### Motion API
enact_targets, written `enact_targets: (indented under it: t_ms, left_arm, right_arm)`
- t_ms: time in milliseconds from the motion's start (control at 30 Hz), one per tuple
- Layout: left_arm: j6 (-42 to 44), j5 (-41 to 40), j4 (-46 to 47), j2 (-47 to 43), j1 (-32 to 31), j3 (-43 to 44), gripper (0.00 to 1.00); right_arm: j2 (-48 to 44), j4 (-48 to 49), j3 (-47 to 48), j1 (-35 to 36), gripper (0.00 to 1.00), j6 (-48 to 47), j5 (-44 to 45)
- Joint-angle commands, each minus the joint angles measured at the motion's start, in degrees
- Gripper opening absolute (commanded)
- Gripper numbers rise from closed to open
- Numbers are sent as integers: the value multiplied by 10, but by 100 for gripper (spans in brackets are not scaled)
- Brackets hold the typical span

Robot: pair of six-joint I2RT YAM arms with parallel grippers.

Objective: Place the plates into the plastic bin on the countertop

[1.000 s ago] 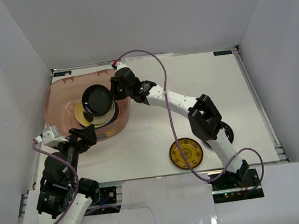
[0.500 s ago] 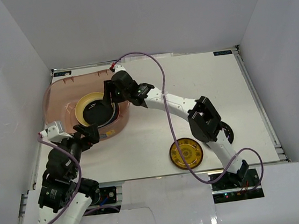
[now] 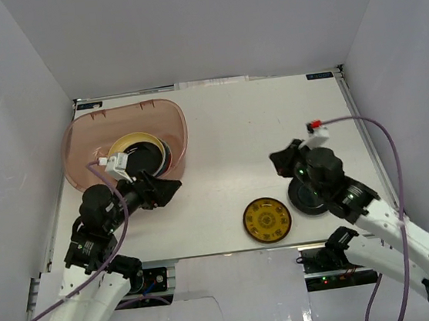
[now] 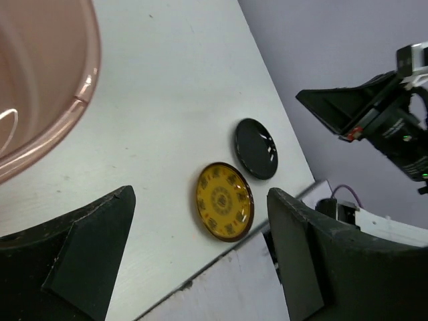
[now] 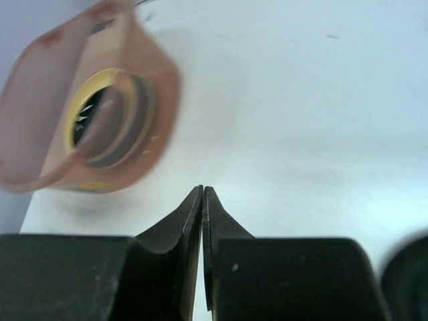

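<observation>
The plastic bin (image 3: 80, 137) stands at the back left of the countertop (image 3: 272, 123) and holds a stack of plates, a black one (image 3: 143, 157) on top over a yellow-rimmed one. A yellow patterned plate (image 3: 268, 219) and a black plate (image 3: 308, 196) lie near the front edge on the right. My left gripper (image 3: 172, 187) is open and empty, just in front of the bin. My right gripper (image 3: 276, 159) is shut and empty above the black plate. The left wrist view shows the yellow plate (image 4: 225, 201), the black plate (image 4: 255, 148) and the bin's rim (image 4: 80, 87).
White walls close in the countertop on three sides. In the right wrist view, the shut gripper (image 5: 202, 192) points at the bin (image 5: 40, 134) across bare tabletop. My right arm (image 4: 381, 120) shows at the right of the left wrist view.
My right arm has pulled back from the bin to the right front, leaving the black plate on the stack. My left gripper has swung right, past the bin's front.
</observation>
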Motion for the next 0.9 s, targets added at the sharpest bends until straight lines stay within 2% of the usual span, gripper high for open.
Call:
enact_targets:
  t_ms: [0, 33, 67, 133, 167, 200, 233, 267, 300, 333, 367, 400, 433, 500, 567, 667, 700, 800, 867]
  left_arm:
    - [-27, 119, 53, 43, -4, -3, 90]
    - [-20, 125, 51, 57, -9, -4, 89]
    - [-17, 123, 46, 72, -18, -5, 86]
    - [-18, 72, 39, 105, -73, -9, 83]
    - [-24, 37, 37, 112, -104, -10, 82]
    - [-31, 1, 37, 127, -177, -15, 82]
    - [-48, -75, 38, 142, -218, -15, 81]
    - [-60, -118, 38, 160, -313, -11, 81]
    - [-72, -170, 38, 207, -367, -7, 81]
    - [-94, -269, 38, 237, -415, 0, 82]
    - [-107, -306, 38, 267, -492, 7, 83]
    - [-118, -330, 38, 299, -514, 22, 83]
    - [-145, -341, 40, 358, -526, 26, 84]
    - [-155, -339, 86, 405, -535, 20, 84]
    - [-158, -339, 128, 454, -535, 7, 84]
    - [-162, -345, 200, 504, -535, -1, 85]
    - [-161, -346, 212, 514, -535, 1, 85]
    - [-155, -345, 247, 554, -534, 11, 85]
    - [-155, -352, 249, 589, -533, 27, 85]
  right_arm:
    - [-121, -79, -114, -55, 8, 66, 56]
    - [-185, -102, -127, -86, 8, 81, 80]
    - [-210, -126, -136, -99, 9, 86, 91]
    - [-252, -185, -148, -127, 13, 90, 112]
    - [-256, -200, -148, -135, 18, 90, 127]
    - [-256, -217, -147, -146, 21, 89, 135]
    - [-251, -220, -147, -150, 34, 87, 145]
    - [-244, -220, -147, -155, 39, 86, 146]
    - [-227, -220, -144, -167, 46, 86, 145]
    - [-217, -220, -142, -174, 49, 87, 139]
    - [-212, -220, -140, -181, 52, 89, 134]
    - [-205, -220, -138, -196, 55, 90, 130]
    - [-205, -221, -139, -204, 61, 89, 129]
    - [-209, -230, -141, -241, 68, 89, 131]
    - [-211, -245, -149, -278, 71, 83, 121]
    - [-206, -245, -177, -378, 70, 61, 67]
    - [-196, -245, -185, -433, 69, 49, 34]
    - [-172, -235, -205, -533, 68, 25, -40]
    - [-169, -237, -196, -555, 69, 23, -61]
